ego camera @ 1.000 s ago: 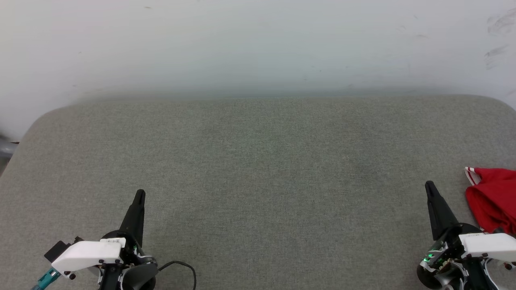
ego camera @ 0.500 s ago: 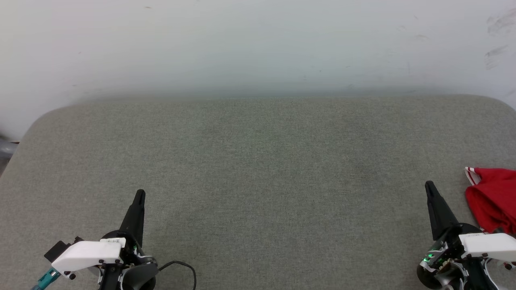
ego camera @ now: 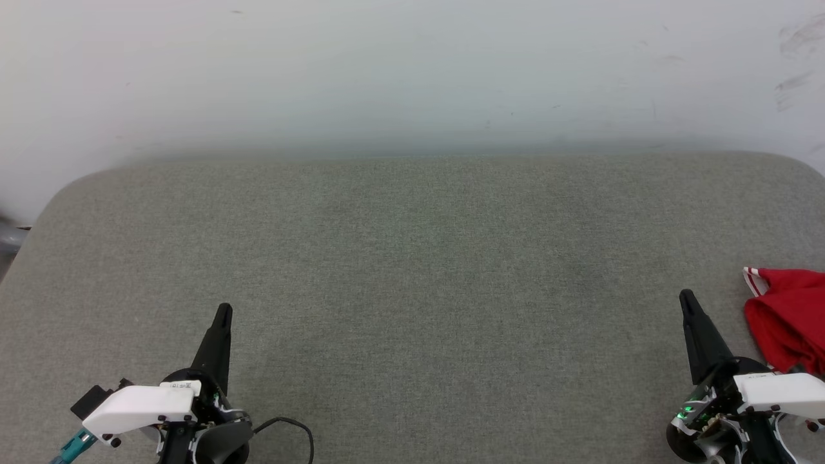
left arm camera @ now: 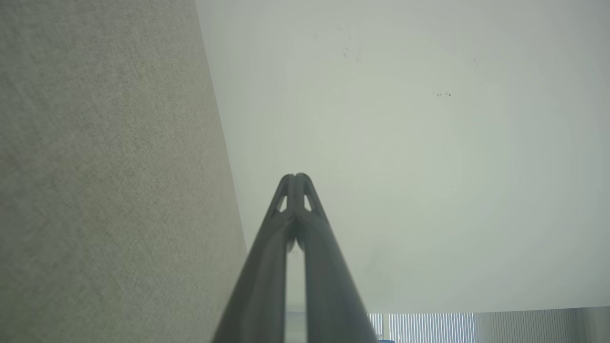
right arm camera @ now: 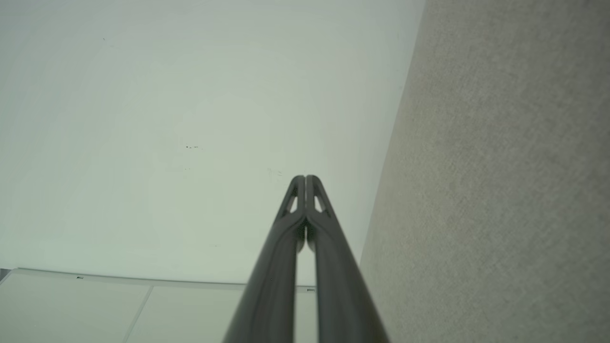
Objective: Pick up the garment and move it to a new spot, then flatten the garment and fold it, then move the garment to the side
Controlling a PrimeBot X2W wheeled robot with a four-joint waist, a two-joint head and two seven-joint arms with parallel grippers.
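Resting low at the near edge of the grey table [ego camera: 412, 277], the left claw [ego camera: 223, 316] and right claw [ego camera: 688, 299] are both closed on nothing, which I judge to be a parked pose. The garment [ego camera: 787, 322] lies at the far right, just beside the right claw on its outer side, apart from its fingers and cut by the picture edge. This fits a garment waiting for pickup or one already moved aside; folded or not, I cannot tell.

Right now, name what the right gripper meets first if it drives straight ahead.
Probably the white wall: the right gripper points across open grey cushion, with the red jersey off to its right.
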